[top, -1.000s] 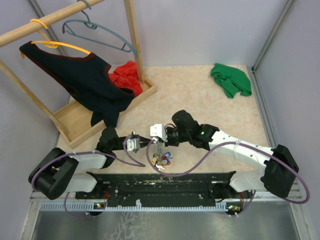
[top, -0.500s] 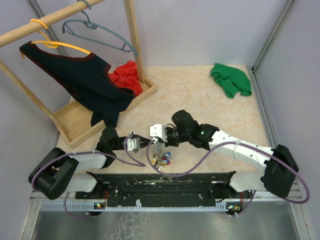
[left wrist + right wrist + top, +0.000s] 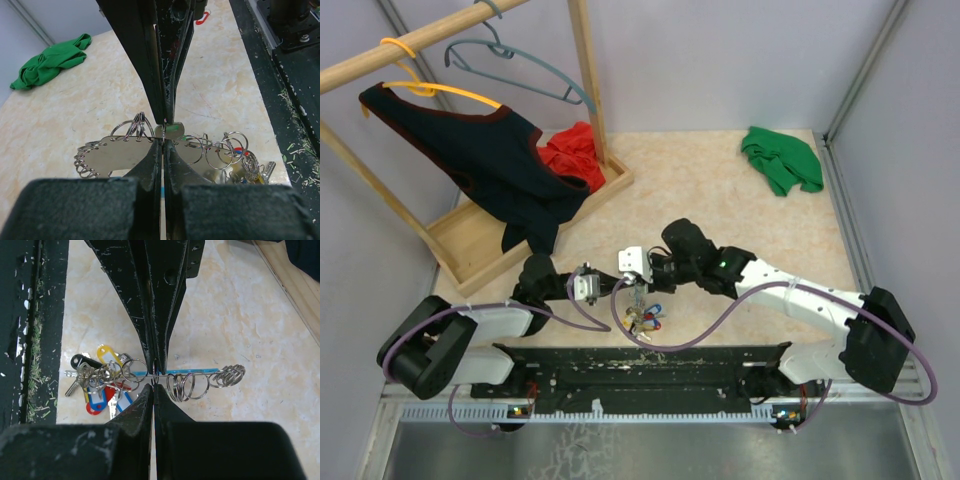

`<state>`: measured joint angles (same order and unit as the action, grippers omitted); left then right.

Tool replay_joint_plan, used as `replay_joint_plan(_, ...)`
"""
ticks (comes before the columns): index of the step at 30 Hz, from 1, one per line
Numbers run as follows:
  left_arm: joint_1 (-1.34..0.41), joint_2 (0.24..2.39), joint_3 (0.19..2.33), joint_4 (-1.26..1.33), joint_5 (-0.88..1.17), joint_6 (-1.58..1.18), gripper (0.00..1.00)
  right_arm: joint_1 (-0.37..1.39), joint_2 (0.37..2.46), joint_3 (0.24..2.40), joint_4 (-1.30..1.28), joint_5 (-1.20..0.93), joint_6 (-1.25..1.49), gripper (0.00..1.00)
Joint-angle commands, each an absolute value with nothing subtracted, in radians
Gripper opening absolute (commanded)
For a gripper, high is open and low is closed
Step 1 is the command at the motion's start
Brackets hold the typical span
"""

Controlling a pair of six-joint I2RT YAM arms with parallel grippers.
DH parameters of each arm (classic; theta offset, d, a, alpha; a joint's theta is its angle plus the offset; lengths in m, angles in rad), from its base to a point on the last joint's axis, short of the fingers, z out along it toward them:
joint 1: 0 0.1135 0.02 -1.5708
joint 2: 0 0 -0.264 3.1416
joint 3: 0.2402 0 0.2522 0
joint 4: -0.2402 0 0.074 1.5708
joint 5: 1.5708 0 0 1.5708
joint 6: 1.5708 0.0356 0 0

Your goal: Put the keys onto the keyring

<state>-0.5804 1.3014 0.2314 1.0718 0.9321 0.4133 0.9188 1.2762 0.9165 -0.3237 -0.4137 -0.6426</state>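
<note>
So here both arms are meeting just in front of their bases, and the keyring (image 3: 197,372), a silvery wire loop with a light-blue stretch, is pinched between them and hanging clear of the beige marbled tabletop (image 3: 240,315). The right gripper (image 3: 153,385) has its fingers squeezed together on the wire. The left gripper (image 3: 163,142) is clamped the same way, almost at the same spot but from the opposite side, so the two sets of black fingers sit nose to nose. A bunch of blue, yellow and red plastic key tags (image 3: 102,385) dangles at one end, and a few small silver split rings (image 3: 187,386) ride along the wire. As for the keys, I honestly can't pick them out for sure. There's a pale green bit (image 3: 173,131) right at the pinch point that might be the green key's head, and a little red thing (image 3: 202,19) on the table further off, too small to call. My read is that we're in the threading step, with the ring braced by both grippers at the point where a key would go on. The next move probably needs one side to hold firm while the other works the key along the wire. Everything is tiny and crowded, so a slipped grip seems like the main worry. The crumpled green cloth (image 3: 780,160) in the far corner isn't involved.
</note>
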Motion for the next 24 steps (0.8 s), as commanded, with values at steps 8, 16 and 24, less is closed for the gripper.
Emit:
replay_joint_plan(8,-0.593,1.293,0.250,1.128,0.929,0.419,0.00,0.929,1.260,0.913,-0.092,-0.561,-0.554,0.00)
replay_joint_plan(16,-0.604,1.283,0.248,1.136,0.916,0.410,0.00,0.925,1.293,0.906,-0.039,-0.623,-0.528,0.00)
replay_joint_plan(24,-0.605,1.304,0.210,1.294,0.899,0.336,0.00,0.898,1.349,0.894,0.041,-0.703,-0.501,0.00)
